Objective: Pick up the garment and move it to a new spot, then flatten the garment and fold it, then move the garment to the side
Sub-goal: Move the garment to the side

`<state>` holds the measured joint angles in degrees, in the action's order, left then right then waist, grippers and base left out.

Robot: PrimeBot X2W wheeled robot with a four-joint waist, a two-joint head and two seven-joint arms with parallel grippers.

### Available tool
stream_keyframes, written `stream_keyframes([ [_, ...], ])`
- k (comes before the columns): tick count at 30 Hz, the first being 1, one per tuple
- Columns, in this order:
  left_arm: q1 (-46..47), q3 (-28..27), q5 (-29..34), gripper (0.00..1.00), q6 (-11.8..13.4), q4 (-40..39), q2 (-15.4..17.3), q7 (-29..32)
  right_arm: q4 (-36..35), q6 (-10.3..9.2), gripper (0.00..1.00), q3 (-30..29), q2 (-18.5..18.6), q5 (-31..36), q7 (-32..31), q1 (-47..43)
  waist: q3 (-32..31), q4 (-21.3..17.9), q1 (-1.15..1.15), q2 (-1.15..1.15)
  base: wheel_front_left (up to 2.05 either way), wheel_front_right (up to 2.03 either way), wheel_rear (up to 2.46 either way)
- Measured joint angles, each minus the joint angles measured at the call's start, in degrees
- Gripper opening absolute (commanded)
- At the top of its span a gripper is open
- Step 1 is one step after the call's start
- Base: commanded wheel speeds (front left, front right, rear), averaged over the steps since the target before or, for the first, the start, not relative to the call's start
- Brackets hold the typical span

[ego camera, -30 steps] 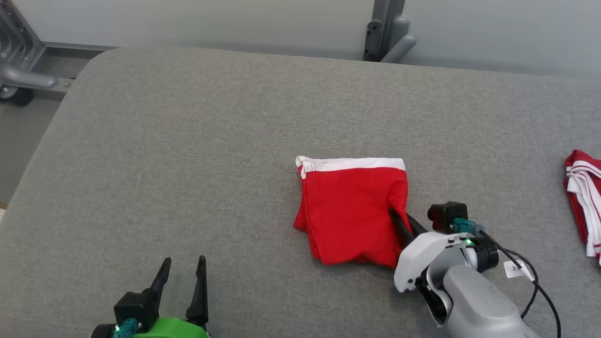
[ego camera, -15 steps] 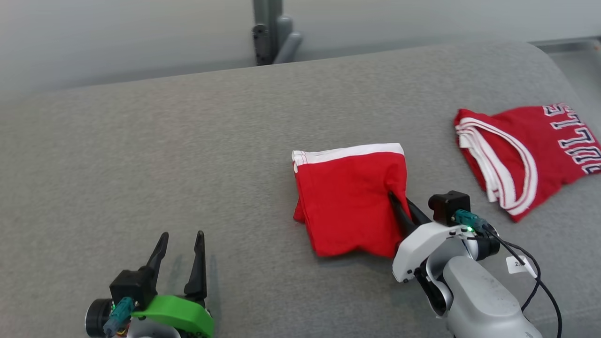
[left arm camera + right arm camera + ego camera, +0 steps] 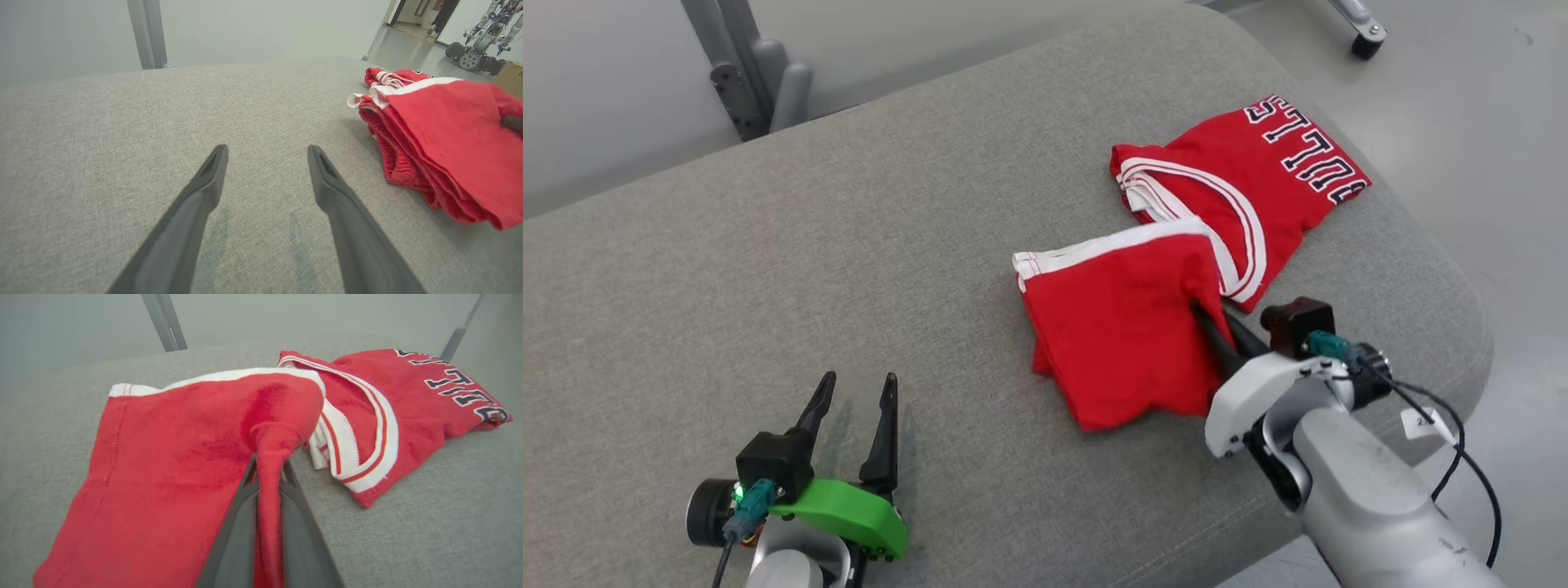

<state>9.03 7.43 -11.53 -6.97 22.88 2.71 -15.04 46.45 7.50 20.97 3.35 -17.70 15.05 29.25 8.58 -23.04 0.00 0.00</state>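
Currently the right pincer (image 3: pixel 1207 320) is clenched on the garment (image 3: pixel 1119 335), its two dark fingers pinching a bunched ridge of red cloth at the garment's right edge; the right wrist view shows this ridge drawn up between the closed fingers (image 3: pixel 267 465) while the rest of the fabric (image 3: pixel 163 457) drapes away to the left. The garment is folded into a compact, layered rectangle with a white band along its far edge, and it lies toward the right end of the grey padded bench (image 3: pixel 768 269). Judged from this state, flattening and folding are complete and the last step, moving the garment to the side, is in hand: a single-edge pinch suffices to drag a small folded stack, and the bulk of it stays low, which helps keep the layers together. A second red garment (image 3: pixel 1258 171), with dark-outlined lettering and striped trim, lies just beyond; the held garment's far right corner meets or overlaps that trim, and whether the two touch cannot be told. The left pincer (image 3: pixel 858 380) is released, jaws spread wide and holding nothing, low over bare bench well apart from the cloth; the left wrist view shows its fingers (image 3: pixel 216 163) pointing across empty fabric with the folded stack (image 3: pixel 449 134) off to one side. This position appears chosen to keep the left arm out of the travel path. Risk: the lower layers may lag and unfold.
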Motion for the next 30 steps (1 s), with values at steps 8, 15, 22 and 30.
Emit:
stream_keyframes([
  [8,2.4,0.9,1.6,1.00,-0.2,2.6,0.0,0.0,4.4,0.00,0.00,0.8,8.0,3.1,0.0,13.1,3.7,0.5,0.00,0.00,0.00,0.00,0.00],
  [15,2.8,1.6,2.4,1.00,-0.4,2.8,0.0,0.0,15.1,0.02,0.00,-3.8,15.7,5.9,0.0,20.3,5.8,6.8,0.00,0.00,0.00,0.00,0.00],
  [22,2.8,1.1,3.1,1.00,-0.4,2.5,0.1,0.0,24.9,0.02,1.00,-17.6,22.6,10.8,0.0,21.7,7.4,12.5,0.00,0.00,0.00,0.00,0.00],
  [30,1.4,-0.6,1.6,1.00,-0.3,1.5,0.1,0.0,9.7,0.00,1.00,-30.9,17.3,18.2,0.0,13.8,6.0,14.9,0.00,0.00,0.00,0.00,0.00],
])
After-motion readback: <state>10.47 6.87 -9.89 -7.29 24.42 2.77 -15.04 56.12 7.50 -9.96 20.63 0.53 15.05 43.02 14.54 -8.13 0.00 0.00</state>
